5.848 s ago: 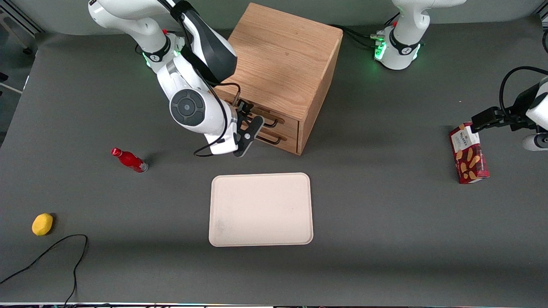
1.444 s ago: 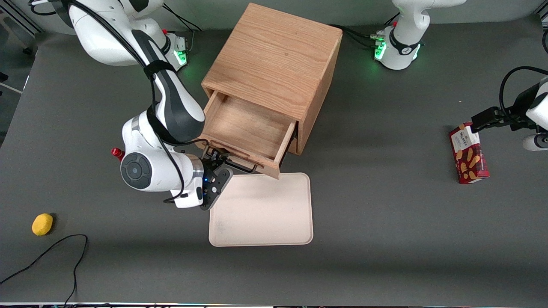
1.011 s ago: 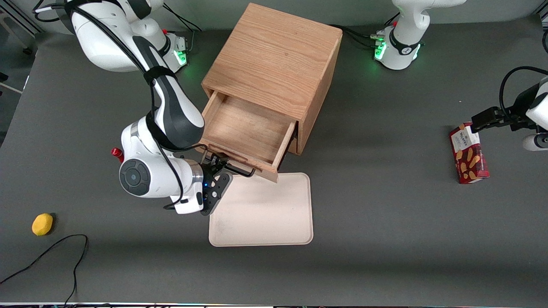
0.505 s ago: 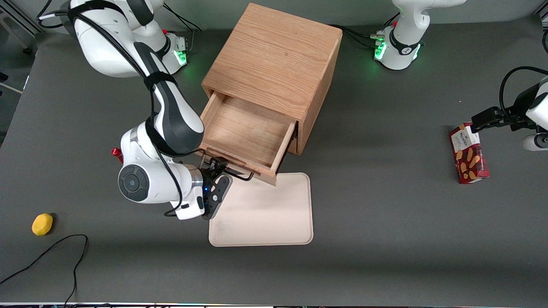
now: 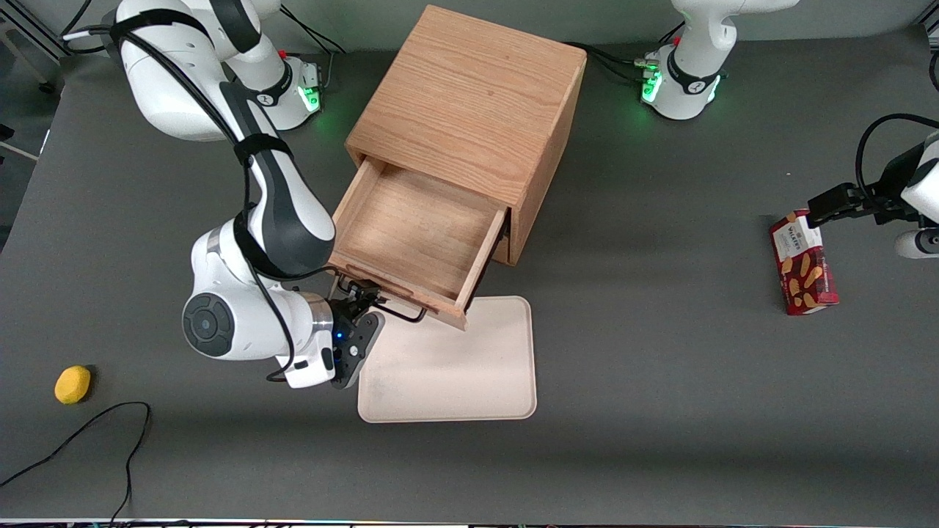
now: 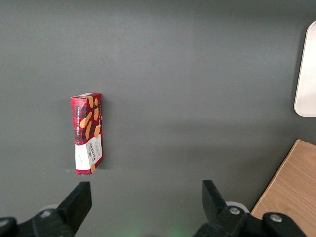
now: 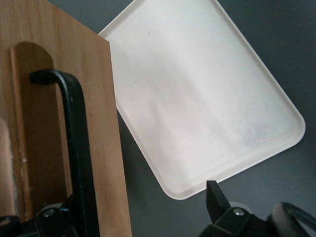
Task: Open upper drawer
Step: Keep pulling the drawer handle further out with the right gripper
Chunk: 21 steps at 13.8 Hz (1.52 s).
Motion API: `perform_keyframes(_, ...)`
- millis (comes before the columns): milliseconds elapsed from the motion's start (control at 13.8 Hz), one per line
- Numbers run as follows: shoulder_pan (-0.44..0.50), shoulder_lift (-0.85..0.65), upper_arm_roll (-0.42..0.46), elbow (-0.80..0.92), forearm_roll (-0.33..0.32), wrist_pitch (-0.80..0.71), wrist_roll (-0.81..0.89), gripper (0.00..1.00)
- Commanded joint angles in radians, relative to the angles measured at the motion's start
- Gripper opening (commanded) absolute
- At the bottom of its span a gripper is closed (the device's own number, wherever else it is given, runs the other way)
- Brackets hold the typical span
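The upper drawer (image 5: pixel 414 231) of the oak cabinet (image 5: pixel 469 95) stands pulled far out, its inside bare wood. Its black bar handle (image 5: pixel 392 312) faces the front camera. My right gripper (image 5: pixel 359 308) is at the handle's end toward the working arm, open, fingers spread wide. In the right wrist view the gripper (image 7: pixel 143 200) has the handle (image 7: pixel 76 148) standing close against one finger, in front of the drawer front (image 7: pixel 106 123); the other finger (image 7: pixel 215 197) is far off it. The drawer below is almost wholly hidden under the open one.
A cream tray (image 5: pixel 469 367) lies on the table nearer the front camera, its corner under the drawer front; it shows too in the wrist view (image 7: pixel 197 89). A lemon (image 5: pixel 72 384) and black cable (image 5: pixel 88 433) lie toward the working arm's end. A biscuit box (image 5: pixel 802 264) lies toward the parked arm's.
The drawer, shut 5.8 s ago, now stands open. Over the last second it slid a little farther out as my gripper drew nearer the front camera.
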<state>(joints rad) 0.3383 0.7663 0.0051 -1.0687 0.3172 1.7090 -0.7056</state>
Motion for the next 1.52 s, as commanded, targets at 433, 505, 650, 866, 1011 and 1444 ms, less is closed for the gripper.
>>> perform_keyframes(433,-0.045,0.031,0.006,0.058,0.002,-0.012,-0.037,1.0)
perform_keyframes(505,-0.05,0.033,0.009,0.058,0.002,-0.012,-0.037,1.0)
perform_keyframes(650,-0.051,0.044,0.009,0.072,0.003,-0.012,-0.035,1.0)
perform_keyframes(866,-0.058,0.047,0.01,0.076,0.011,-0.012,-0.032,1.0)
perform_keyframes(1011,-0.059,0.051,0.01,0.078,0.016,-0.012,-0.025,1.0)
perform_keyframes(1444,-0.059,0.053,0.01,0.09,0.054,-0.009,0.0,1.0)
